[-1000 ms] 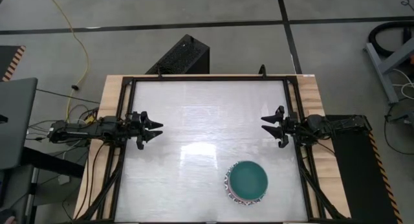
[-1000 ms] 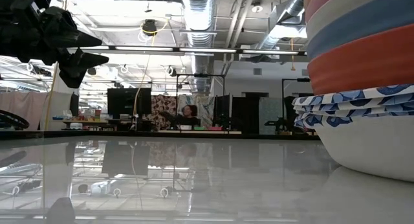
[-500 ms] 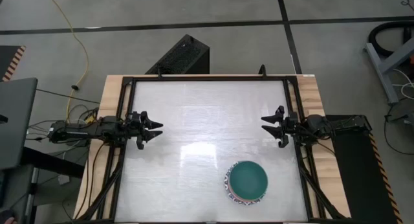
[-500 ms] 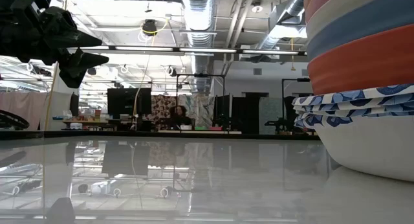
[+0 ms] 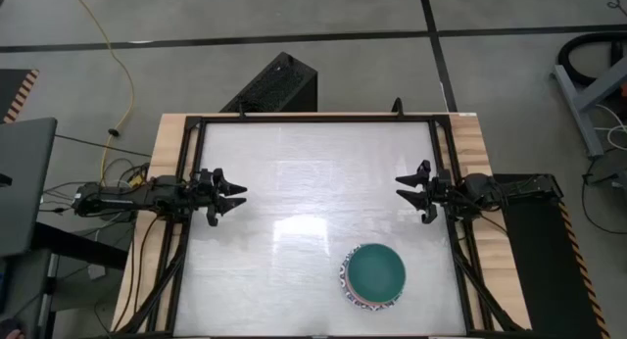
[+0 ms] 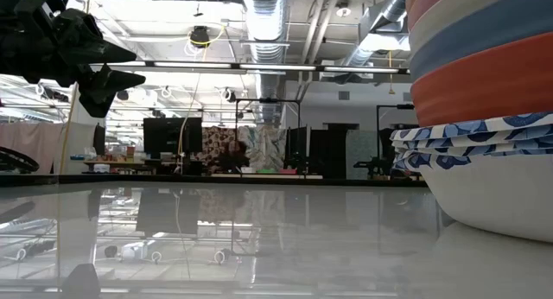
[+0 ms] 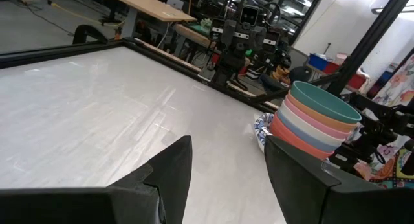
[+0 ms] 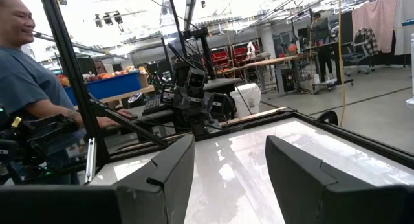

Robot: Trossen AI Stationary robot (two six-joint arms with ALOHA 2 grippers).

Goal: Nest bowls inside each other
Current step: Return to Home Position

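The bowls are sitting nested in one stack (image 5: 373, 276) on the right half of the desk (image 5: 294, 172), nearer the right arm, with the teal bowl (image 5: 373, 268) on top. Below it, the left wrist view is showing orange, pink and red bands over patterned rims.

The left end effector (image 5: 233, 195) is hovering at the desk's left edge and the right end effector (image 5: 408, 192) at its right edge. Both are about half open, holding nothing, and are well apart from the stack.

The bowls are looking stiff, smooth and probably slippery; each one is likely light, while the whole pile is likely weighing noticeably more. Only the teal rim is offering a free lip, so a pinch there, one finger inside and one outside, is seeming best. Lifting it may be dragging a wedged bowl along.
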